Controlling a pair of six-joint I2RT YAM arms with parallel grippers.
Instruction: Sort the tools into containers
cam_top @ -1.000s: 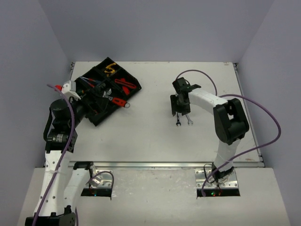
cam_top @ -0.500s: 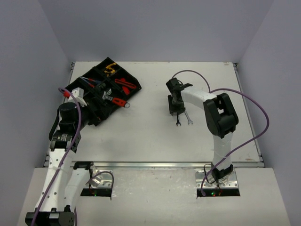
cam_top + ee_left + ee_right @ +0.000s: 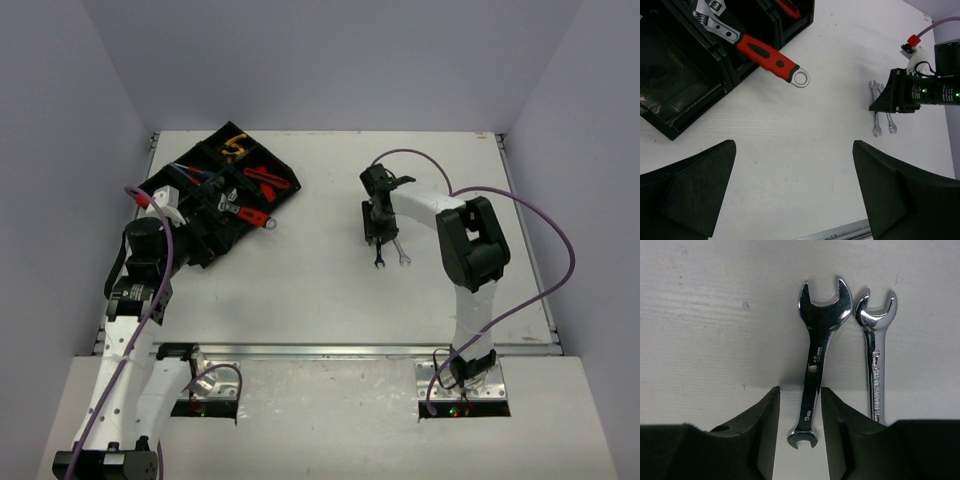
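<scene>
R gripper [image 3: 799,396] straddles bigger spanner [image 3: 822,305] flat on table [image 3: 320,300]. Jaws are narrowed across its shank w/ a slim gap, prob. set for a pinch. 2nd spanner [image 3: 875,340] lies just beside. L gripper [image 3: 792,150] is wide open, empty, near tray [image 3: 670,75].

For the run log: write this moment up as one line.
left gripper: open, empty, by tray | right gripper: closing, straddling a spanner | second spanner: alongside, not gripped

right gripper [image 3: 379,234] hangs low over two silver spanners [image 3: 402,257].
</scene>
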